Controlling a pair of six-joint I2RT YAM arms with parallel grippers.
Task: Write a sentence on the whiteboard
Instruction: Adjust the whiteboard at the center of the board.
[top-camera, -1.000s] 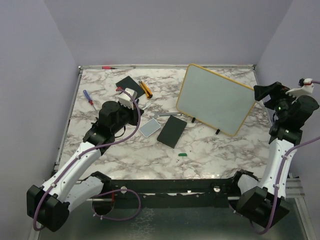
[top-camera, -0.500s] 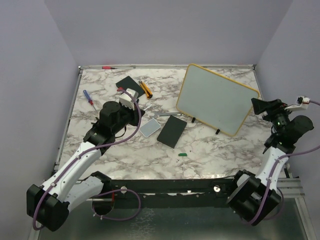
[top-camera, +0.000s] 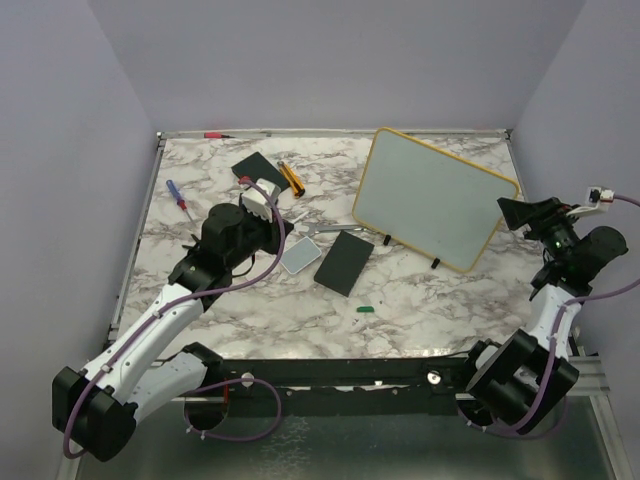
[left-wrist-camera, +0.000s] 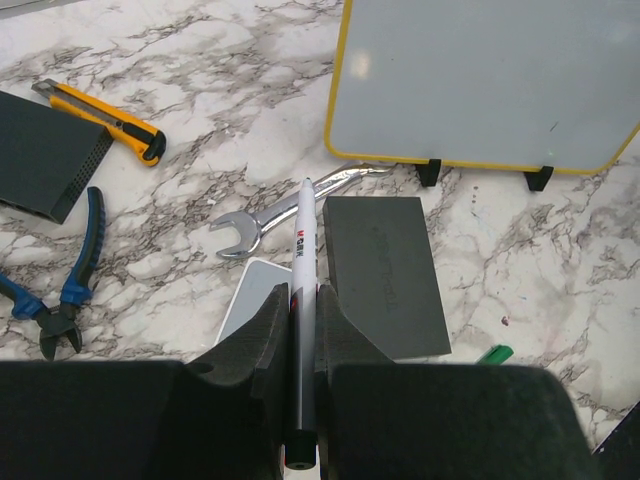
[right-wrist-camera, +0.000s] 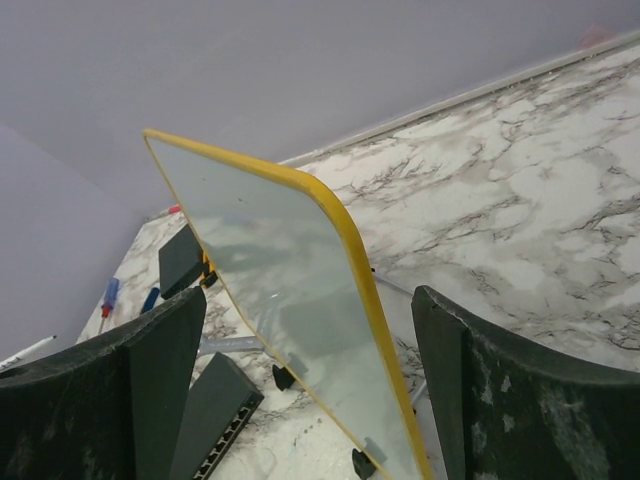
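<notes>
The whiteboard (top-camera: 430, 195), white with a yellow rim, stands tilted on small black feet at the back right; it also shows in the left wrist view (left-wrist-camera: 480, 80) and the right wrist view (right-wrist-camera: 290, 270). Its surface is blank; no green sentence shows. My left gripper (top-camera: 268, 205) is shut on a white marker pen (left-wrist-camera: 303, 235) that points towards the board, some way short of it. My right gripper (top-camera: 515, 212) is open and empty, its jaws either side of the board's right corner without touching it.
A black slab (top-camera: 343, 262), a pale rounded pad (top-camera: 300, 256) and a wrench (top-camera: 325, 230) lie between the left gripper and the board. A green cap (top-camera: 366, 309) lies nearer. Another black slab (top-camera: 255, 166), a utility knife (top-camera: 290, 176), a screwdriver (top-camera: 176, 194) and pliers (left-wrist-camera: 70, 290) lie at the left.
My right arm has swung down and slightly to the left, the open gripper now a little off the board's right corner. My left gripper has hardly moved, still holding the pen.
</notes>
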